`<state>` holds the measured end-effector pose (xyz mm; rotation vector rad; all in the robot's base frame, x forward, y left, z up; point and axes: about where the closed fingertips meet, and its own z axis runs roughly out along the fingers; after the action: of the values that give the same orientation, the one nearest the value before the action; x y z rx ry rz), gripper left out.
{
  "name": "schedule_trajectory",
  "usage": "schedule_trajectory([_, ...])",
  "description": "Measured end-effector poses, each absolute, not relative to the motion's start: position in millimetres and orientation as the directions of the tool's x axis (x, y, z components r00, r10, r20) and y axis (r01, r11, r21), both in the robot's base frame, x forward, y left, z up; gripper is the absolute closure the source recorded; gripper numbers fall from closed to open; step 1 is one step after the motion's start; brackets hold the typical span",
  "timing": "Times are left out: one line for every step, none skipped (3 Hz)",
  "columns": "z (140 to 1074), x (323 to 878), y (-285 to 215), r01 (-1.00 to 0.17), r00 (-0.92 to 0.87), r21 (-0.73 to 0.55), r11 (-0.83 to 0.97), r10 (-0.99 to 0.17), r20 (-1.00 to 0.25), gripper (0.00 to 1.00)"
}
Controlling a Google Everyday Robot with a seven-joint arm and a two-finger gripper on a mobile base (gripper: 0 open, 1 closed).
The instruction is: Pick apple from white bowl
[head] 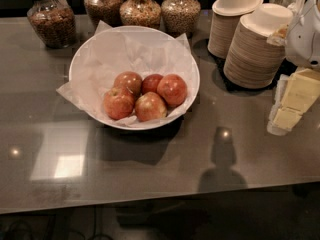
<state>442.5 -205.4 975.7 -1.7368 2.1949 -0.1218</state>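
Note:
The white bowl [90, 59], lined with crinkled white paper, sits on the dark counter left of centre. It holds several apples. The apple [172, 90], the largest and mostly even red, lies at the right of the pile. A smaller dark-red apple [151, 83] is just left of it, and mottled apples [118, 103] lie in front and to the left. My gripper [292, 104] hangs at the right edge of the view, its white body above and cream-coloured parts below, well right of the bowl and apart from it. It holds nothing that I can see.
Two tall stacks of tan paper bowls [255, 49] stand between the gripper and the bowl's far right. Several glass jars of grains [141, 9] line the back edge. The counter's front edge [150, 199] runs across the bottom.

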Motion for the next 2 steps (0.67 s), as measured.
schedule_trajectory([967, 457, -178, -0.927, -0.160, -0.302, 0.220, -0.964, -0.211, 0.00])
schedule_trajectory([963, 468, -151, -0.928, -0.116, -0.325, 0.184, -0.970, -0.216, 0.00])
